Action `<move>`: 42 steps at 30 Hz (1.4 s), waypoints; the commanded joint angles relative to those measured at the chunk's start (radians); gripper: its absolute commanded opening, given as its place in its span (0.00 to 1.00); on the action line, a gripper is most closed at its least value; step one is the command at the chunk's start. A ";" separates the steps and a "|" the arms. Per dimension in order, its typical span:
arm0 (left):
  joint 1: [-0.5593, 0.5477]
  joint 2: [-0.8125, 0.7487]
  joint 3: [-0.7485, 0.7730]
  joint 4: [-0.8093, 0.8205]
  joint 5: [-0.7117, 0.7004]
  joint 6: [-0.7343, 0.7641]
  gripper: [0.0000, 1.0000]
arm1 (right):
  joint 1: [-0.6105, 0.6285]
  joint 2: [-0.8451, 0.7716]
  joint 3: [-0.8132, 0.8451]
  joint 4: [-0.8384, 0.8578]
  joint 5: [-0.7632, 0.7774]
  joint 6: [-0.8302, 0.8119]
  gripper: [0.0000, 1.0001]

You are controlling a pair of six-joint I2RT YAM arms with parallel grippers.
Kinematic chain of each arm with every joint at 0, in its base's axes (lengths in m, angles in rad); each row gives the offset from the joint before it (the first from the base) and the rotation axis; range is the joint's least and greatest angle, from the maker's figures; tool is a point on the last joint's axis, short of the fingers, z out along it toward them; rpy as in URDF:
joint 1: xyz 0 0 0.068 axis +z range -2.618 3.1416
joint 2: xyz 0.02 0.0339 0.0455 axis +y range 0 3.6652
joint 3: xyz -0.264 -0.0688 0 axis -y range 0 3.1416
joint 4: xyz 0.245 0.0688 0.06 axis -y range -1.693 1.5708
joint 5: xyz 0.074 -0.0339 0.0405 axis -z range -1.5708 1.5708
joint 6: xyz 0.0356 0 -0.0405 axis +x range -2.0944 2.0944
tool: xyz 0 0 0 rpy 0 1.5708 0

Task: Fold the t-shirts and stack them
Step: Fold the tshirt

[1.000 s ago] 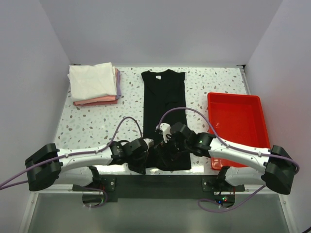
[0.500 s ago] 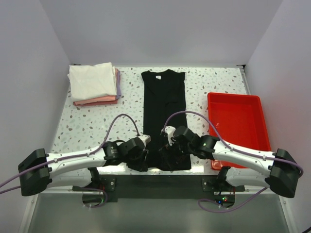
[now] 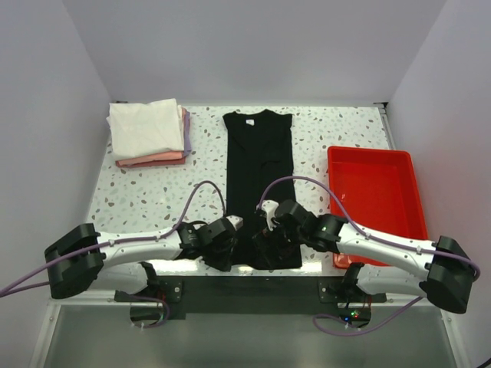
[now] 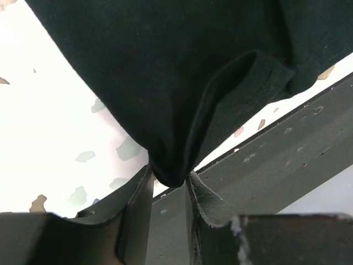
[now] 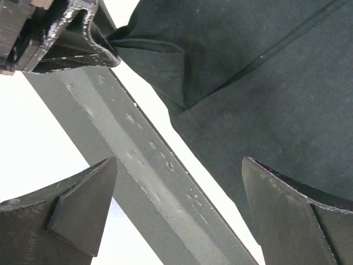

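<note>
Black t-shirt (image 3: 259,165) folded lengthwise, folded stack (image 3: 146,132) far-left — white topmost

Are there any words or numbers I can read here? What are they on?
No text can be read anywhere.
Small white label at the collar of the long black cloth t-shirt: too small to read.
Red plastic tray and stack of folded white, pink and lavender t-shirts: no lettering shows.
</note>
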 commanded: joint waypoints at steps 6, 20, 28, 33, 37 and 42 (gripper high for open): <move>-0.007 0.028 0.066 0.030 -0.027 0.062 0.34 | 0.004 -0.017 -0.012 0.011 -0.006 0.006 0.99; -0.005 0.065 0.140 0.024 -0.070 0.072 0.06 | 0.004 -0.013 -0.012 0.019 -0.007 0.000 0.99; -0.005 0.056 0.210 0.025 -0.056 0.031 0.00 | 0.004 -0.046 -0.015 0.002 0.043 0.014 0.99; 0.024 0.078 0.267 0.007 -0.052 0.017 0.00 | 0.004 -0.109 0.011 -0.061 0.267 0.074 0.99; 0.065 0.127 0.348 0.008 -0.006 0.029 0.00 | 0.004 -0.148 0.047 -0.107 0.400 0.091 0.99; 0.129 0.279 0.452 0.004 0.042 0.060 0.00 | -0.001 -0.129 0.083 -0.185 0.545 0.131 0.99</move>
